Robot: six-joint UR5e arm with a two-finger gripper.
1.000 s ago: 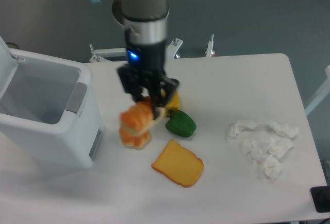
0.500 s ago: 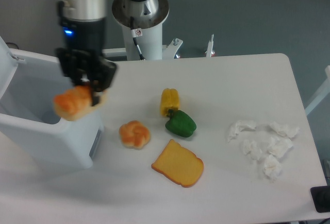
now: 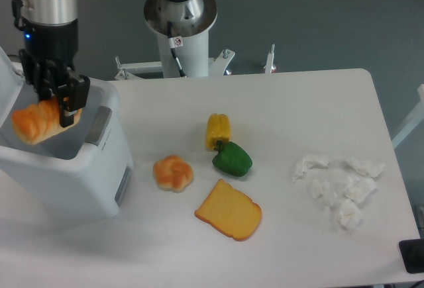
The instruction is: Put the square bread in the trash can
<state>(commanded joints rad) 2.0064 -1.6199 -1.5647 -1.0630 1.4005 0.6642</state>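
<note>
The square bread (image 3: 228, 210), a flat orange-yellow toast slice, lies on the white table in front of the green pepper. The trash can (image 3: 86, 169), a large white boxy bin with a grey panel and its lid open, stands at the table's left. My gripper (image 3: 56, 106) hangs over the bin's open top, far left of the square bread. It is shut on an orange croissant (image 3: 36, 121), held tilted above the bin's inside.
A round orange bun (image 3: 173, 173) lies right of the bin. A yellow pepper (image 3: 218, 130) and a green pepper (image 3: 232, 159) lie mid-table. Crumpled white paper (image 3: 338, 183) lies at the right. The arm's base (image 3: 180, 16) stands behind the table.
My gripper has carried the croissant left from beside the bun and peppers to above the open trash can. The square bread has not moved.
</note>
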